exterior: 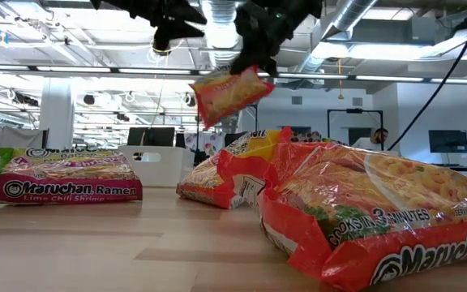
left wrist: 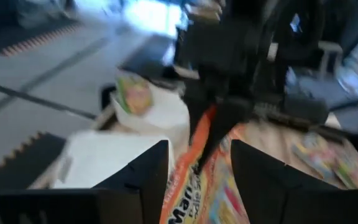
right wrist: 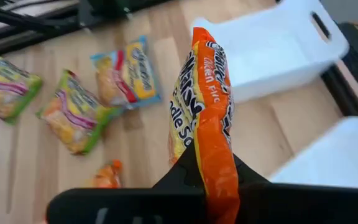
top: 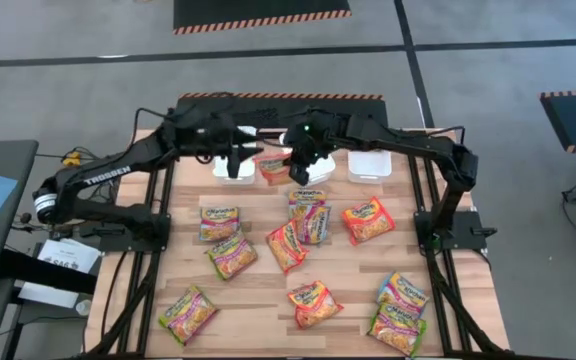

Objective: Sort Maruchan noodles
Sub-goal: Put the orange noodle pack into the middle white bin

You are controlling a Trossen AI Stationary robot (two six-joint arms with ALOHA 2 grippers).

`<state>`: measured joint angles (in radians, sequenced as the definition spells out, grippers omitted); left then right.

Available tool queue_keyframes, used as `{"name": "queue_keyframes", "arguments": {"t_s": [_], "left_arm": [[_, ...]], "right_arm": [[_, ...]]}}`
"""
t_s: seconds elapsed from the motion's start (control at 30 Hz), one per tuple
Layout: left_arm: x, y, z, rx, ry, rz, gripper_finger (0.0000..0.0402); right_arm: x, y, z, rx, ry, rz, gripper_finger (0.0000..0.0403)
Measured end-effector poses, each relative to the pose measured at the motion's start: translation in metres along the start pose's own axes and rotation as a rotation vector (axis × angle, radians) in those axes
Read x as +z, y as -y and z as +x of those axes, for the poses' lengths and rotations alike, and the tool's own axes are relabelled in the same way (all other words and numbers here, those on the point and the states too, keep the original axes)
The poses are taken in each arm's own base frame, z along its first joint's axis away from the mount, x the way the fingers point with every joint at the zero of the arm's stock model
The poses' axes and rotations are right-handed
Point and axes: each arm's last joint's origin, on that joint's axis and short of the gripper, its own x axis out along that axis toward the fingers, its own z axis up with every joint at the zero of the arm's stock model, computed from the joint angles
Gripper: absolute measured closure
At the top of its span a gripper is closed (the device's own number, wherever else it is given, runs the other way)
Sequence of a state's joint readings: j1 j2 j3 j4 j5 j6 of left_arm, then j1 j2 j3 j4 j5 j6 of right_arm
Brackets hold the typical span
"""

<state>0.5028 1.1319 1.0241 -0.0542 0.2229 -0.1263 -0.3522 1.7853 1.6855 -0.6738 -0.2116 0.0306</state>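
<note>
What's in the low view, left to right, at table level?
Green-edged Maruchan Lime Chili Shrimp packet → white plastic bin → orange-red packet lying mid-table → large near orange-red packet.

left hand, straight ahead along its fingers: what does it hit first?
Most likely the orange noodle packet hanging from the right hand. In the left wrist view that packet fills the gap between the left hand's open fingers, with the white bins off to the side. Depth is unclear.

Packets [top: 315, 225] I see: yellow with orange-red, green-pink or blue accents. Held packet [right wrist: 207, 124]: orange. Bins [right wrist: 272, 46]: white. Table [top: 258, 290]: pale wood. Arms: black.
</note>
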Motion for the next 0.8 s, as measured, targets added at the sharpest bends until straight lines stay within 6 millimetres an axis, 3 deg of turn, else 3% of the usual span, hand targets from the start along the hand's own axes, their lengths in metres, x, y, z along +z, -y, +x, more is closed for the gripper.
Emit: {"name": "queue_keyframes", "arguments": {"t_s": [0.33, 0.53, 0.7, 0.8], "left_arm": [[0.01, -0.013, -0.012, 0.062, 0.07, -0.009, 0.0239], [0.007, -0.015, -0.009, 0.093, 0.056, -0.019, 0.0239], [0.008, -0.017, -0.01, 0.156, 0.066, -0.02, 0.0239], [0.008, -0.018, -0.01, 0.204, 0.072, -0.022, 0.0239]], "right_arm": [[-0.001, 0.066, -0.025, -0.124, 0.018, -0.053, 0.0391], [-0.006, 0.105, -0.04, -0.185, 0.014, -0.219, 0.0391], [-0.015, 0.132, -0.041, -0.145, 0.014, -0.337, 0.0391], [-0.016, 0.138, -0.036, -0.149, 0.028, -0.412, 0.0391]]}}
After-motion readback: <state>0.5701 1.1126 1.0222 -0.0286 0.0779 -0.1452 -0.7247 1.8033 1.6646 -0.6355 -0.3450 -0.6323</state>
